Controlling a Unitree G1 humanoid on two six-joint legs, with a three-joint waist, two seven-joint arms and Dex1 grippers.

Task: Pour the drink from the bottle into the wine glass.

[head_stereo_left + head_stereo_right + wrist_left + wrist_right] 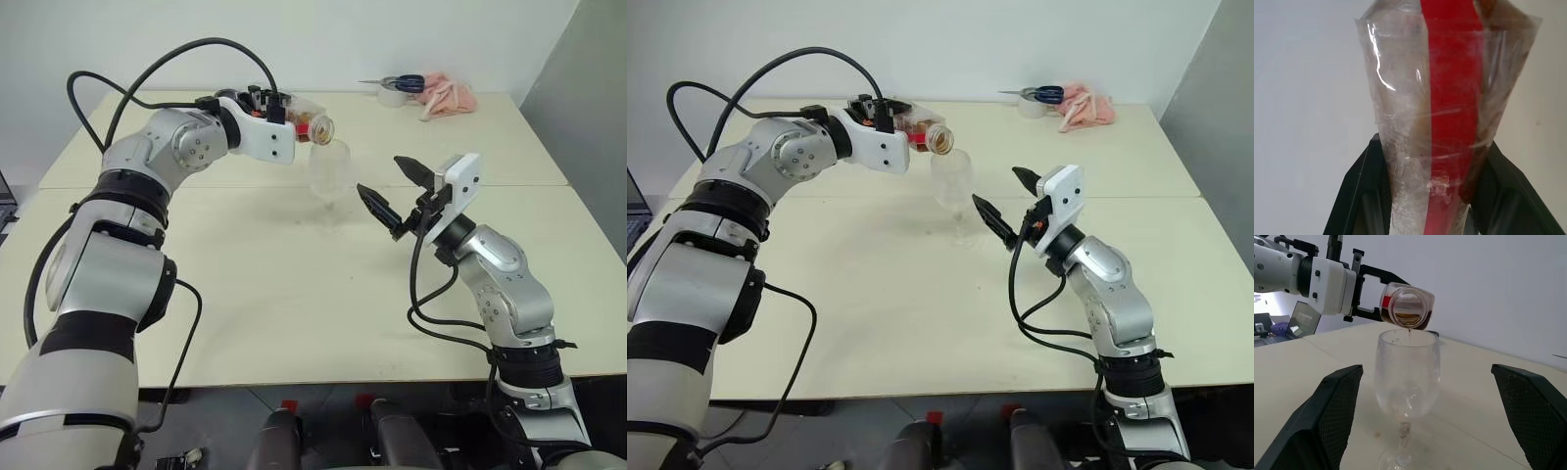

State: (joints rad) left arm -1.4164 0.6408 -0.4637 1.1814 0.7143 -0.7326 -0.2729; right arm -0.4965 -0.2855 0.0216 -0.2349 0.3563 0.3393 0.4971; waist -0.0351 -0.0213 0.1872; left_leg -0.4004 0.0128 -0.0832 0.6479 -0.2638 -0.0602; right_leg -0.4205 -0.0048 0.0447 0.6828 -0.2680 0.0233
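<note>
**Two arms at the glass, bottle tipped over the rim**

Two grippers frame the wine glass (pixel 330 174), which stands upright on the cream table (pixel 294 294), a little above the centre of the left eye view. The left gripper (pixel 284 110), in the upper left-centre of that view, is clamped on the small clear plastic bottle (pixel 306 121) and holds it on its side, mouth open and pointing toward the glass. In the left wrist view the two black fingers (pixel 1359 196) press both flanks of the bottle, whose red strip label (pixel 1452 107) runs along its length.

In the right wrist view the bottle's open mouth sits just above the glass rim, near the upper centre of the frame. The amber-brown drink (pixel 1406 318) pools along the lower side of the neck, and a thin dark thread of it hangs from the lip down into the bowl.

The right gripper (pixel 390 191) hovers just right of the glass, at centre-right of the left eye view, its jaws spread wide and holding nothing; it does not touch the glass.

At the upper right of the left eye view, on the table's far edge, lie a tape roll with blue-handled scissors (pixel 400 86) and a pink cloth (pixel 449 96).
</note>
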